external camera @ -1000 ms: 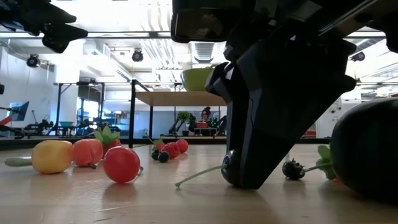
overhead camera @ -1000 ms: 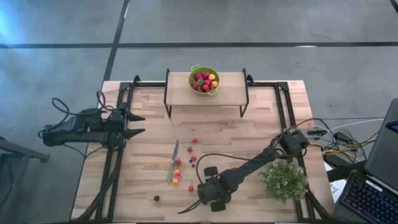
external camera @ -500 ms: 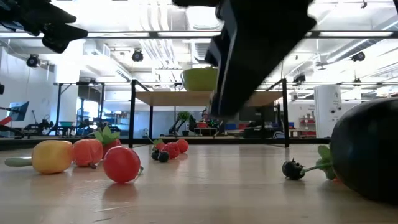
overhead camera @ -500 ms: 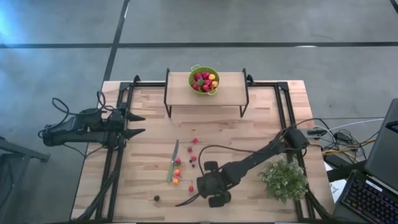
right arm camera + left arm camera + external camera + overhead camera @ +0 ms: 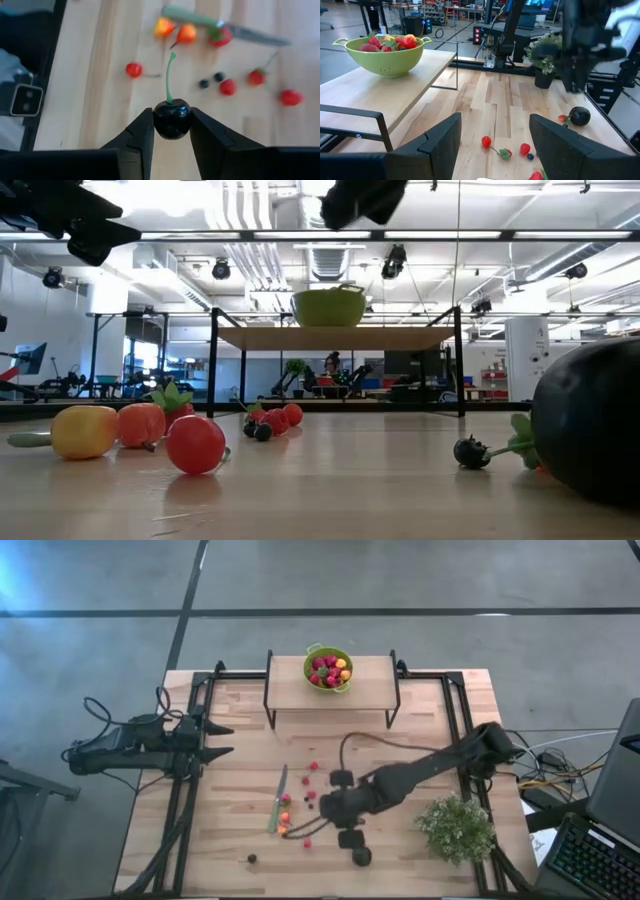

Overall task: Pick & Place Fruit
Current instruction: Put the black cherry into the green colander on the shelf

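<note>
My right gripper [image 5: 326,808] hangs over the middle of the table, shut on a dark cherry [image 5: 172,119] with a green stem. In the low view it shows high up [image 5: 365,198]. Loose fruit lies below it: red berries [image 5: 311,780], orange and yellow pieces [image 5: 283,823], a small dark berry [image 5: 251,859] and a big dark round fruit [image 5: 360,857]. A green bowl [image 5: 328,670] with fruit stands on a raised shelf at the far edge. My left gripper [image 5: 226,738] waits open and empty at the table's left edge. My right gripper pinches the cherry's round body [image 5: 172,131] between its two fingers [image 5: 141,134], one on each side. The fingers point down from above. The cherry is lifted clear of the table, its green stem [image 5: 169,75] sticking out beyond the fingertips.
A slim green-handled knife [image 5: 277,802] lies left of the loose fruit. A bushy potted plant [image 5: 457,828] stands at the near right. The shelf's black legs [image 5: 269,700] stand on the far part of the table. Bare wood lies between the shelf and the fruit.
My right gripper has risen from the table top with the dark cherry and gone toward the far edge. The cherry's stem, which lay on the wood, is lifted clear. The big dark round fruit stays where it was and now shows uncovered.
</note>
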`<move>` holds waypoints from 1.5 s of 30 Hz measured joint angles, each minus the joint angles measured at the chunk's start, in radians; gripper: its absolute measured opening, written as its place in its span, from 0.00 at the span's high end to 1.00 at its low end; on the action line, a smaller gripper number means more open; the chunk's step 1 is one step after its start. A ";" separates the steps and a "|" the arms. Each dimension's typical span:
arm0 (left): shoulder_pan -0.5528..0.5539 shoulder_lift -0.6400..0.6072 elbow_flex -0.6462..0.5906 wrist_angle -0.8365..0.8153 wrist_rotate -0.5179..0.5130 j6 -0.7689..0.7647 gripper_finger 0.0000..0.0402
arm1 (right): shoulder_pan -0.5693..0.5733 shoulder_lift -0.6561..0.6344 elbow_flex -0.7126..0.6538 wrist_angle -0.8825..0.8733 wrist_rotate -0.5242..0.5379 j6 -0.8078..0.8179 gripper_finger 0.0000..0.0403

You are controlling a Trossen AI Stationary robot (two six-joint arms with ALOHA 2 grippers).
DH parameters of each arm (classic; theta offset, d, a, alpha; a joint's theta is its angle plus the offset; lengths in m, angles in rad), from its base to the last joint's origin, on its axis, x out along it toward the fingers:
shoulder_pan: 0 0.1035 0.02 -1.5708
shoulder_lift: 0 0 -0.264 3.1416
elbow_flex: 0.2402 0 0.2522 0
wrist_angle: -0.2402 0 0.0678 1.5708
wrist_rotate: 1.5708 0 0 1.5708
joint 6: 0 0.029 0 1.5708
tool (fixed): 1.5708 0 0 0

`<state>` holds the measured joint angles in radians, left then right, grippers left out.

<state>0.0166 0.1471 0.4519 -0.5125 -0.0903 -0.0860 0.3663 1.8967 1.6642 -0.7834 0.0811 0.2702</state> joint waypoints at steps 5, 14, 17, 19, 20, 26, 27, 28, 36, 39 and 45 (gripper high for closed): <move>0.000 0.000 0.000 0.000 0.000 0.000 0.40 | -0.079 -0.076 0.000 0.001 0.002 -0.023 0.72; 0.000 0.000 0.000 0.001 0.000 0.000 0.40 | -0.242 -0.146 0.000 0.002 0.006 -0.096 0.75; 0.000 0.000 0.000 0.001 0.000 0.000 0.40 | -0.292 -0.157 0.000 0.002 0.006 -0.114 0.75; 0.000 0.000 0.000 0.001 0.000 0.000 0.40 | -0.326 -0.157 0.000 0.002 0.006 -0.114 0.74; 0.000 0.000 0.000 0.001 0.000 0.000 0.40 | -0.342 -0.157 0.000 0.002 0.006 -0.114 0.73; 0.000 0.000 0.000 0.002 0.000 0.000 0.40 | -0.436 -0.160 0.000 0.002 0.006 -0.136 0.71; 0.000 0.000 0.000 0.002 0.000 0.000 0.40 | -0.451 -0.160 0.000 0.002 0.006 -0.142 0.72; 0.000 0.000 0.000 0.002 0.000 0.000 0.40 | -0.467 -0.160 0.000 0.002 0.006 -0.146 0.73; 0.000 0.000 0.000 0.002 0.000 0.000 0.40 | -0.596 -0.162 0.000 0.007 0.058 -0.165 0.72; 0.000 0.000 0.000 0.002 0.000 0.000 0.40 | -0.636 -0.162 0.000 0.012 0.079 -0.164 0.69; 0.000 -0.001 0.000 0.002 0.000 0.000 0.40 | -0.709 -0.162 0.041 0.018 0.079 -0.177 0.70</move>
<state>0.0167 0.1463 0.4519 -0.5102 -0.0903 -0.0860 -0.3428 1.7344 1.7052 -0.7650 0.1604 0.0930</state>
